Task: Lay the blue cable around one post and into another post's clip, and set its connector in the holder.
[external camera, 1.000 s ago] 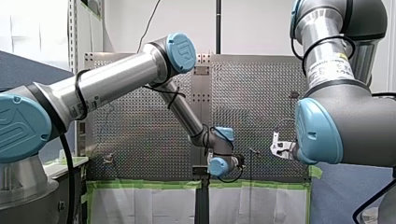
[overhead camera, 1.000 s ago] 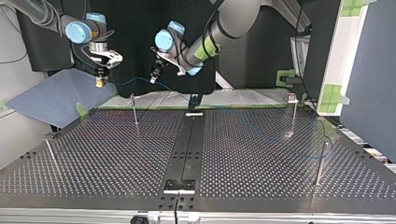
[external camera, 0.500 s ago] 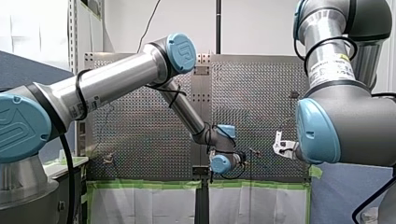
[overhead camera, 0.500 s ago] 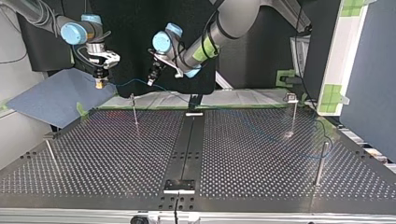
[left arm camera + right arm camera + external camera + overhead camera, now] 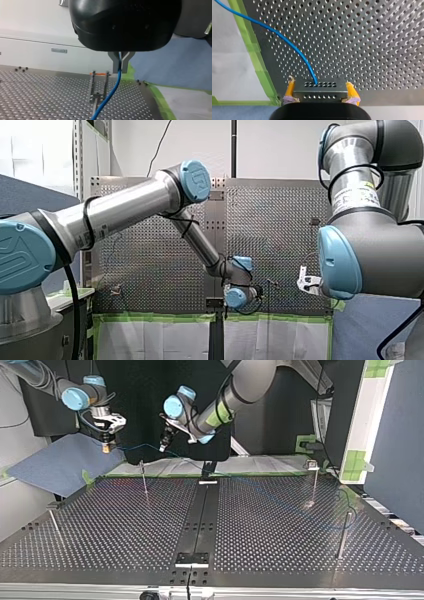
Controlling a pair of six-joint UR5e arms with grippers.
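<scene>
My left gripper (image 5: 120, 65): metal fingers pinched narrow on the blue cable (image 5: 110, 92), post (image 5: 93, 87) just ahead. My right gripper (image 5: 320, 84): yellow pads (image 5: 290, 88) clamp the metal connector (image 5: 320, 94). Both are held over the table's (image 5: 250, 525) far-left edge, top view.

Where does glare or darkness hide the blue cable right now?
Left wrist view: the blue cable stands out below my left gripper. Right wrist view: evenly lit, cable plain into the connector. Top view: cable faint over the table's sheen at its right. Front view: I cannot trace it.
</scene>
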